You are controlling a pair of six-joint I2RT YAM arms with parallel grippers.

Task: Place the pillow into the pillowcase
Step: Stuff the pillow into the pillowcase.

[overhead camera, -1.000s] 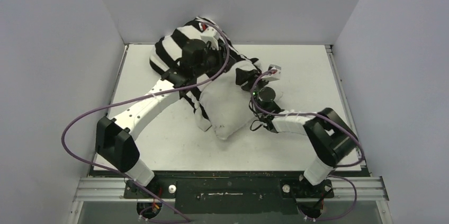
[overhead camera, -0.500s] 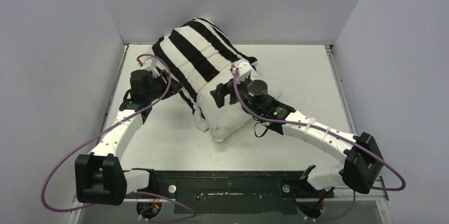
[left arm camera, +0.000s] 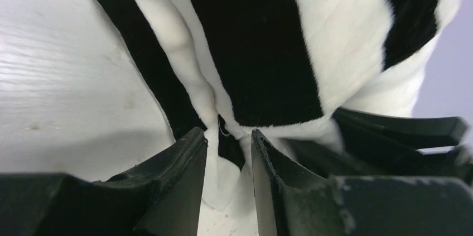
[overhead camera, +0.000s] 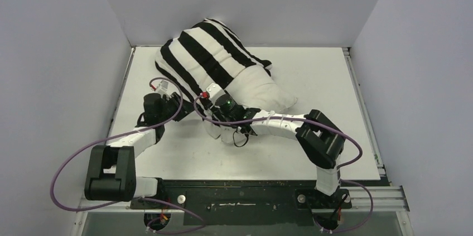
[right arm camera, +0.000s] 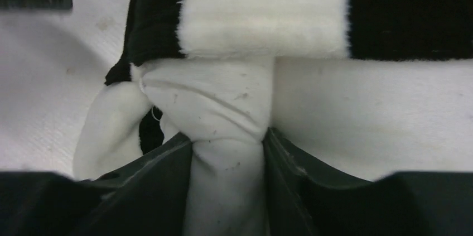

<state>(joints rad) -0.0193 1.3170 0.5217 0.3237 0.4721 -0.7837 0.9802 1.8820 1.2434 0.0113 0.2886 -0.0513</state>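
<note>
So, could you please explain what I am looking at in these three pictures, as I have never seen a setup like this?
You see two robot arms, a left arm and a right arm, bolted at the near edge of a table. Each ends in a two-finger gripper. The wide picture comes from a fixed camera above and behind them. The two close-ups come from a camera on each wrist. On the table lies a white pillow. Its far part is already inside a black-and-white striped pillowcase, and its near part is bare. The left gripper hovers part-open just short of the pillowcase's edge. The right gripper pinches the pillow's bare white corner, just below the striped hem.
</note>
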